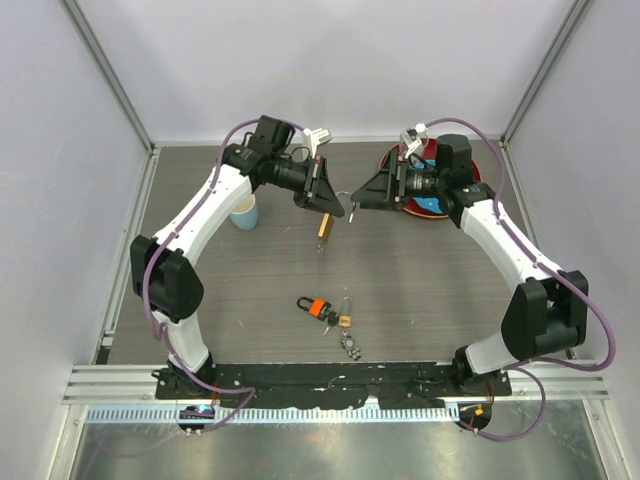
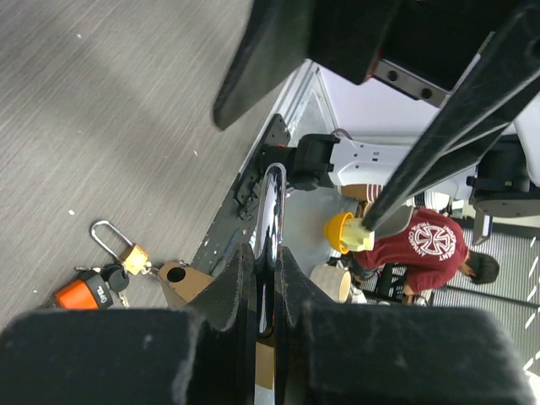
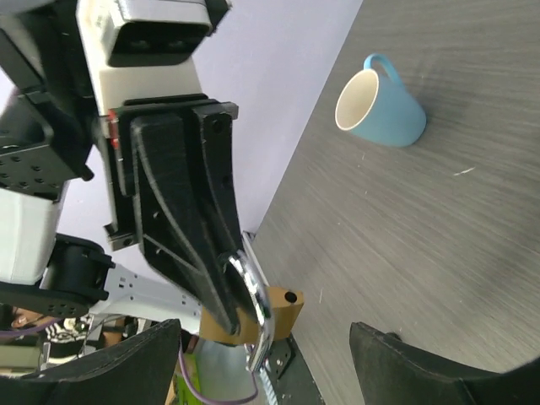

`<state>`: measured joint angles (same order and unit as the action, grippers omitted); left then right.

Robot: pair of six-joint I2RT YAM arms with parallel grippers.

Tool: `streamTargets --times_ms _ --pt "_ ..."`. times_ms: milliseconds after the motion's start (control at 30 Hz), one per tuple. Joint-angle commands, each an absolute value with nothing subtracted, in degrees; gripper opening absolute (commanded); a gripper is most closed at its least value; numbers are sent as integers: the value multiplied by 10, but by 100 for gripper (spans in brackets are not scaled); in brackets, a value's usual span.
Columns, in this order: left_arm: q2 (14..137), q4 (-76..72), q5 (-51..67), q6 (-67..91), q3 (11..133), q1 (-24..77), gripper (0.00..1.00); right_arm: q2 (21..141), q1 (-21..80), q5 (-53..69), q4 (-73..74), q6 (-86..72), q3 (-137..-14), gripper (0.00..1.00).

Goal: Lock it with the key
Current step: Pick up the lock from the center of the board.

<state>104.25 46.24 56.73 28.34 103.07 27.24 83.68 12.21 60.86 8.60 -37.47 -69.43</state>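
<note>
Currently | left gripper (image 1: 336, 209) is clamping the large brass padlock (image 1: 325, 228) by its silver shackle (image 2: 270, 211) above the grey bench (image 1: 430, 285) | right gripper (image 1: 358, 200) is standing wide beside it | small orange-and-black-headed key bunch (image 1: 316, 307) is lying on the bench

Padlock (image 2: 180, 282) (brass) behind left hand (image 2: 263, 287)

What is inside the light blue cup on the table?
The cup shows only its pale cream inner wall; nothing sticks out. Its own wall covers most of the bottom, so a small thing there cannot be excluded.
</note>
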Motion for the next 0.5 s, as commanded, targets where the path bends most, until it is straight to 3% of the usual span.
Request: streamTargets --times_ms 0,133,367,467 --pt "1027 439 634 294 1042 295 0 850 137 627 95 -337 -733 85" --pt "1028 442 631 292 1040 306 0 867 143 648 80 -349 -743 75" --pt "1028 446 621 285 1044 308 0 868 147 693 66 -360 -749 40" --pt "1033 456 616 280 1049 308 0 857 147 702 66 -360 -740 40"
